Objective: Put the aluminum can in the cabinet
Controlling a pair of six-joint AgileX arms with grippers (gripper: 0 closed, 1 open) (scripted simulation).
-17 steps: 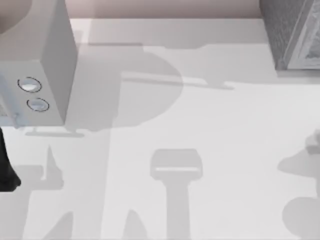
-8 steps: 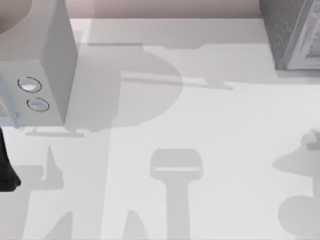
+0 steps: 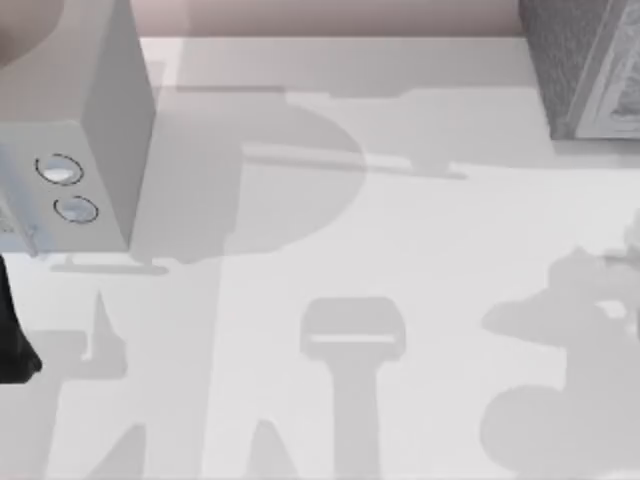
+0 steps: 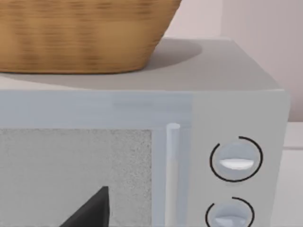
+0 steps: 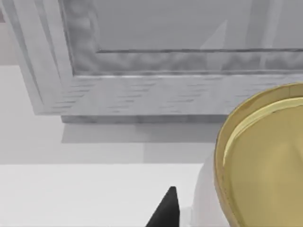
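The right gripper shows as one dark tip low in the right wrist view. I cannot tell if it is apart, together or clamped on something. The can is just beside that tip. It has a round gold top and a pale side. I cannot tell if the tip touches it. Past the can stands the cabinet, with its grey front facing the camera. In the top view the cabinet sits at the far right corner of the table. A big grey shadow lies on the table near the right edge.

The left gripper is parked at the left side of the table, in front of the microwave. One dark tip of it shows, and I cannot tell if it is apart or together. The microwave has a handle and two round knobs beside the door. A brown basket sits on top of it.
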